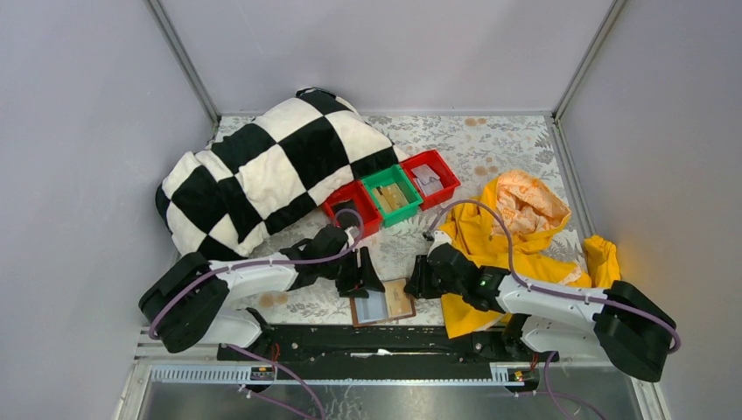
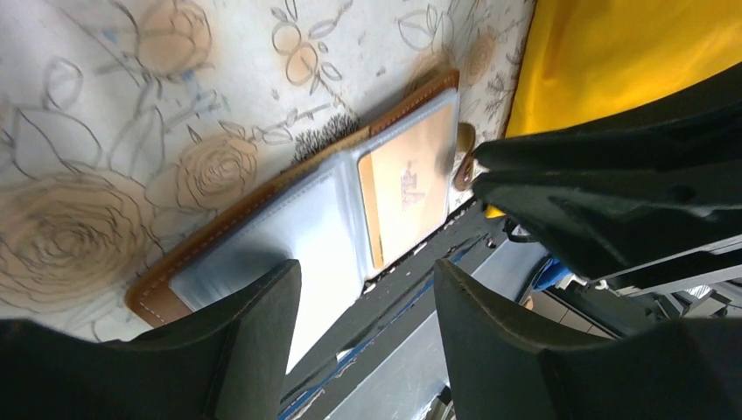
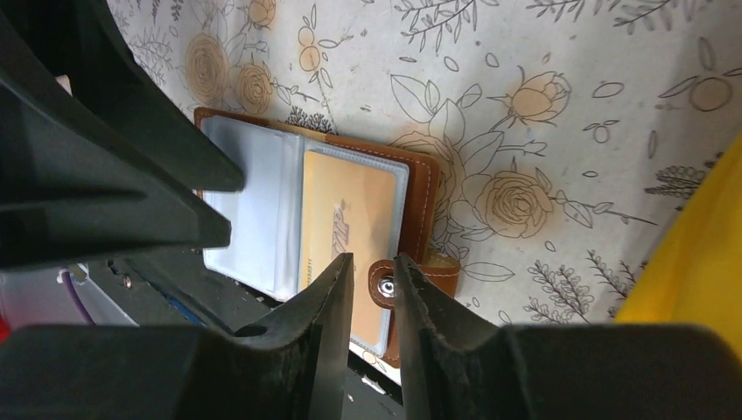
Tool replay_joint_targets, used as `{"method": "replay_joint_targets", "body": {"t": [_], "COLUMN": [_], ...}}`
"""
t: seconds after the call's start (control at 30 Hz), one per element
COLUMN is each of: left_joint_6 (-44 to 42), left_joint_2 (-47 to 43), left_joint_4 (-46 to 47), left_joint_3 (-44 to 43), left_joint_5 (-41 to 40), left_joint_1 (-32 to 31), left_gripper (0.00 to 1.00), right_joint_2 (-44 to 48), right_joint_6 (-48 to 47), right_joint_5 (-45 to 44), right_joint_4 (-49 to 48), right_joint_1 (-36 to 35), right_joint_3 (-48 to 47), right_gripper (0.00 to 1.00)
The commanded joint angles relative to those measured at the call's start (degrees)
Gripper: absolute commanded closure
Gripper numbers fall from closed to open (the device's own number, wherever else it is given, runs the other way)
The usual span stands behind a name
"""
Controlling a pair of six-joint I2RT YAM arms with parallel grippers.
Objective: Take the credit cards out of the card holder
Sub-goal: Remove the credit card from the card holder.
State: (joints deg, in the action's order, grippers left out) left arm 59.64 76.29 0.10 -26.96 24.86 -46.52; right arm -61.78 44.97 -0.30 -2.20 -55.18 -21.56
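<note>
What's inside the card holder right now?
In the card holder, a tan card fills the right sleeve. The left sleeve looks empty, though the left gripper covers part.

You get even, diffuse light from above; shadows on the tabletop [image 1: 490, 140] are soft. Wrist views: left hand [image 2: 367, 293] fingers [image 2: 254, 350] dark, blurred; glare whitens the card holder [image 2: 315, 219] sleeves.

We see 2 arms: the left arm [image 1: 254, 278] and right arm [image 1: 560, 306] are white-shelled with black joints, purple cables [image 1: 468, 208], black wedge fingers [image 3: 319, 350], 1 green light [image 1: 480, 283].
</note>
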Motion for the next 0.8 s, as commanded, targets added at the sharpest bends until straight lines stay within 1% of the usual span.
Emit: {"method": "replay_joint_targets", "body": {"t": [0.0,0.1,0.2,0.33,0.4,0.5,0.6,0.67,0.77], "left_joint_6": [-5.2,-6.3,-8.5,-10.5,-11.0,-9.8,-8.9,-7.9,-5.2], "left_joint_2": [3.4,5.8,7.7,7.2,6.4,2.7,-2.2,-5.2,-8.6], "left_joint_4": [-0.5,1.0,-1.5,-3.7,-5.1,-5.4,-7.9,-10.1,-10.2], "left_joint_3": [-0.9,-2.1,-5.2,-8.1,-9.5,-8.8,-7.7,-7.7,-7.2], "left_joint_5": [-0.9,-1.1,-2.5,-4.9,-5.0,-4.8,-6.8,-8.3,-9.0], "left_joint_1": [3.4,4.5,5.3,5.7,5.6,4.8,2.8,0.8,-2.6], "left_gripper": [0.37,0.38,0.39,0.38,0.38,0.38,0.38,0.38,0.38], "right_joint_2": [-3.3,-5.3,-6.6,-7.8,-6.6,-2.4,0.1,0.0,-2.6], "right_joint_6": [-1.1,0.7,2.5,3.4,3.0,1.5,-0.7,-1.7,-2.5], "right_joint_5": [3.4,3.2,3.0,2.8,2.0,0.6,0.8,2.7,4.9], "right_joint_4": [-4.8,-6.8,-8.9,-9.9,-8.9,-6.2,-3.0,-2.3,-3.2], "right_joint_1": [-0.5,-0.5,-0.5,-0.5,-0.5,-0.5,-0.5,-0.6,-0.9], "right_joint_3": [0.6,1.4,1.8,1.3,0.8,-0.1,-2.0,-3.2,-4.6], "right_gripper": [0.69,0.71,0.73,0.74,0.75,0.74,0.74,0.73,0.73]}}
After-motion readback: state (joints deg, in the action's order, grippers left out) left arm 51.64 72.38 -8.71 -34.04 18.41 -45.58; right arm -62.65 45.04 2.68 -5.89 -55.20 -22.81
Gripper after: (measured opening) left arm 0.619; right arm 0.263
